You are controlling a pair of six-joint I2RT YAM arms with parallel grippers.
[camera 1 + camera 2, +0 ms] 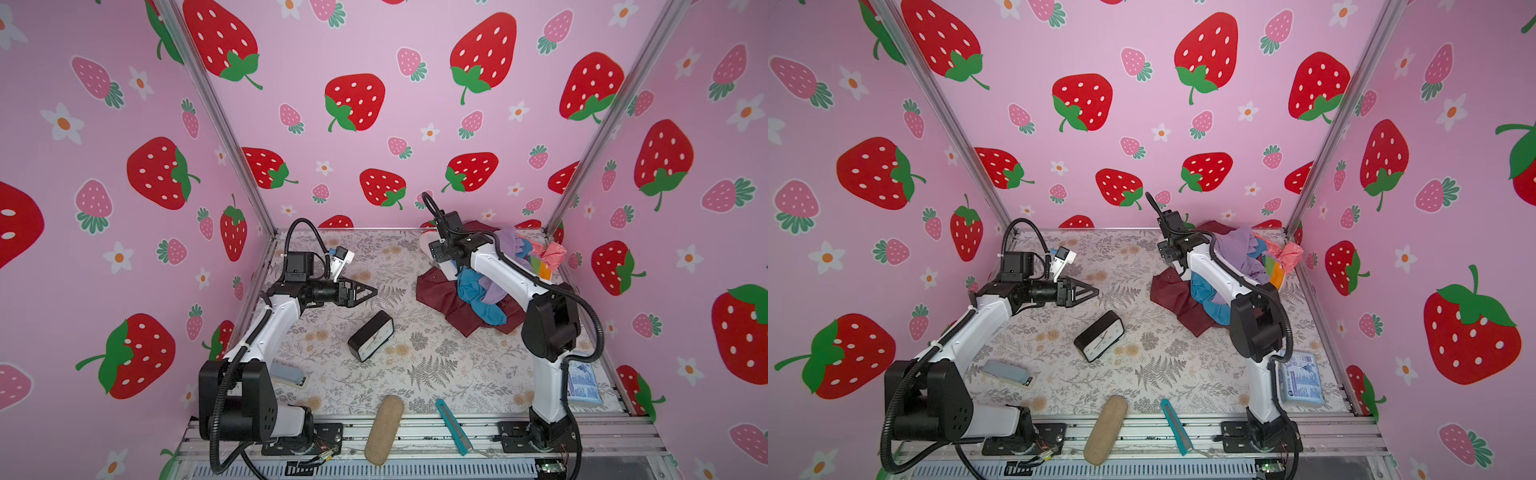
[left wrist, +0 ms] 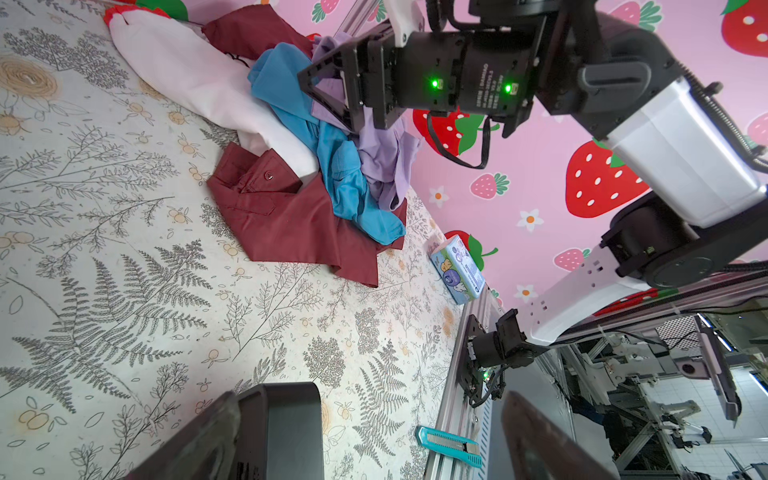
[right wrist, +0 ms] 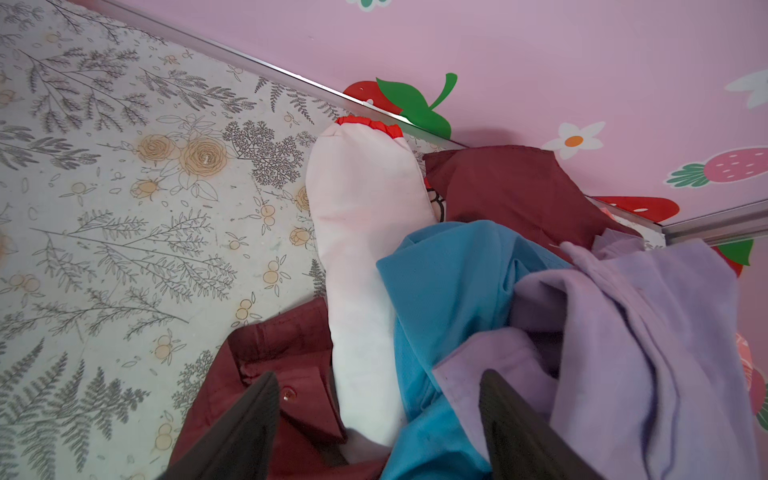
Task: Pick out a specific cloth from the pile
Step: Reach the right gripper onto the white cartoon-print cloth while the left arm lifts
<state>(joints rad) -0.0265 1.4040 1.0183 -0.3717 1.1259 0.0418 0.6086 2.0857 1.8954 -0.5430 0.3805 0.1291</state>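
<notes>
Cloth point(image 3: 361, 249) lettering cannot be made out: only a sliver of black-outlined cartoon print shows at its edge, beside the maroon shirt point(image 3: 519, 187). The other print in view is also too small to read. That is the white lines on the black motor housing point(image 2: 490, 89) of the right arm and the blue print on the tissue pack point(image 1: 1300, 378). What shows of the garment is mostly one long white sleeve with a gathered bright red cuff. Its long axis runs out from under the pile point(image 1: 457, 307) towards the back wall point(image 3: 540, 62), and the cuff end lies just short of the wall's base. In both top views a blue, green and orange striped part surfaces on the right side of the heap. The heap sits in the back right corner of the table point(image 1: 415, 374). The sleeve lies over the maroon shirt, and the teal-blue shirt point(image 3: 449, 282) and lilac cloth point(image 3: 648, 332) lie over its near end. The right gripper point(image 3: 378, 374) is down at the heap with its jaws spread, one on each side of the sleeve and the teal edge, not pinching anything. The left gripper point(image 1: 365, 291) is apart from the heap, above the table near the black clock point(image 1: 371, 336). In the left wrist view its jaws are spread and hold nothing.
</notes>
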